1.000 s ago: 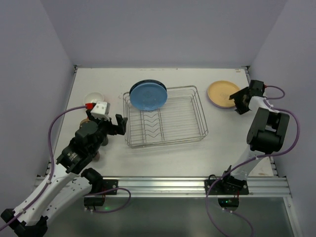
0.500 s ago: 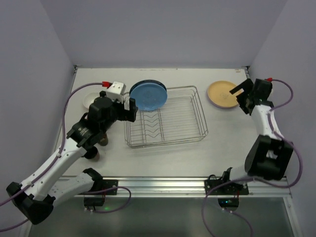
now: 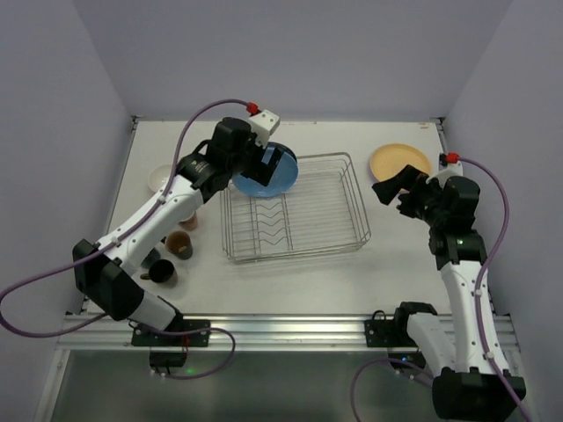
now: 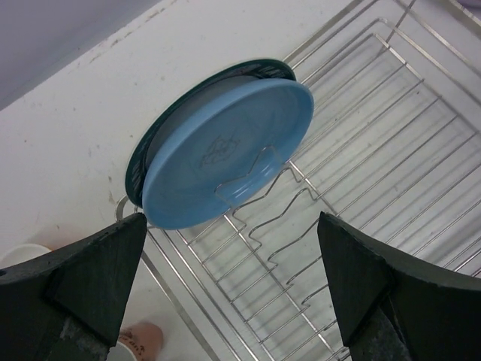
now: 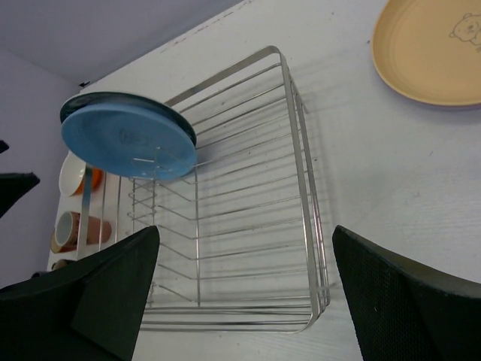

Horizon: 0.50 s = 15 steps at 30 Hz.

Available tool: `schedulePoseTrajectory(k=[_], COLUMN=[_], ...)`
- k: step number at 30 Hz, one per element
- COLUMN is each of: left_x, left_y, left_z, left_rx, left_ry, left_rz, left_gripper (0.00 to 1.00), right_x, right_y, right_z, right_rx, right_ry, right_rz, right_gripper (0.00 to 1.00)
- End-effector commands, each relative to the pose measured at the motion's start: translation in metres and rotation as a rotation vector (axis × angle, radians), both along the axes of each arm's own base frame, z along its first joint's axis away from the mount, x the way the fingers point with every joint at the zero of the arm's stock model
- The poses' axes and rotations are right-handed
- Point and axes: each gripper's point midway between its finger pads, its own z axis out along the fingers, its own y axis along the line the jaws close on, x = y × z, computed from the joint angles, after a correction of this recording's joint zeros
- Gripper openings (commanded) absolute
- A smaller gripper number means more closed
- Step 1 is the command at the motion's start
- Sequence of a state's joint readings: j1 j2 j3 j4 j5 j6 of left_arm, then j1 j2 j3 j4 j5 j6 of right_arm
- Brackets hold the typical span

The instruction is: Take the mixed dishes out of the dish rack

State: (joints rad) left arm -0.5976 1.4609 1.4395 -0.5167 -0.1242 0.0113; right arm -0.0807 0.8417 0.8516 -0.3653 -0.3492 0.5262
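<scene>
White worktop (image 3: 422, 264) between pale lilac walls carries a dish-unloading job that looks close to done. Nearest the arm bases, at the left, a black cup (image 3: 162, 272) and a brown cup (image 3: 179, 244) stand upright outside the rack, well apart from the plates, seemingly parked where the left arm reaches easily. Mid-worktop sits the dish rack (image 3: 295, 253), its wire floor and most of its V-shaped dividers bare. To its right, the right hand (image 3: 396, 188) hangs in the air with fingers spread wide and nothing between them, facing the rack from the side of the plate stack. Far left, an orange bowl (image 3: 161, 178), white inside, rests upright near the wall. At the rack's far left corner stands the last of the load: a blue plate (image 4: 225, 154) on edge, tilted back in a divider, with a dark-rimmed plate (image 4: 134, 171) right behind it, the wires propping both. The left hand (image 3: 275, 163) hovers just above them, released and empty, its two fingers framing the blue plate in the wrist view, likely lining up to pinch the rim and lift it out. Farthest right, a yellow plate (image 3: 400, 163) lies flat with a lavender rim showing beneath it, apparently the stack for unloaded plates.
</scene>
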Motion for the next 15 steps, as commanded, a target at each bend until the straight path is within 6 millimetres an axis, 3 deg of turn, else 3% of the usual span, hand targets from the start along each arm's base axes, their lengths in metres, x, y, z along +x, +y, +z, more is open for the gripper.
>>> schedulePoseTrajectory(k=[1,3,5,7,8,15], left_x=[0.012,0.018,0.025,0.030,0.036,0.051], left_y=[-0.002,-0.006,-0.010,-0.013,-0.014,-0.020], left_z=[0.004,-0.009,-0.002,-0.012,-0.004,-0.031], left_rx=[0.100,0.137,0.139,0.166,0.159,0.212], left_ry=[0.011,0.050,0.042,0.075,0.061,0.128], left_rz=[-0.095,-0.125,-0.137,-0.155,-0.156,-0.181], left_gripper=[1.00,1.00,1.00,1.00,1.00,1.00], right_x=[-0.020,-0.028,-0.033,-0.037,-0.039,-0.046], right_y=[0.004,0.007,0.010,0.011,0.012,0.020], right_z=[0.013,0.017,0.019,0.020,0.021,0.017], right_rx=[-0.062,-0.063,-0.059,-0.060,-0.059,-0.051], right_ry=[-0.062,-0.073,-0.077,-0.087,-0.087,-0.111], right_rz=[0.061,0.078,0.096,0.099,0.104,0.154], right_gripper=[0.99,0.99,0.99,0.99,0.99,0.99])
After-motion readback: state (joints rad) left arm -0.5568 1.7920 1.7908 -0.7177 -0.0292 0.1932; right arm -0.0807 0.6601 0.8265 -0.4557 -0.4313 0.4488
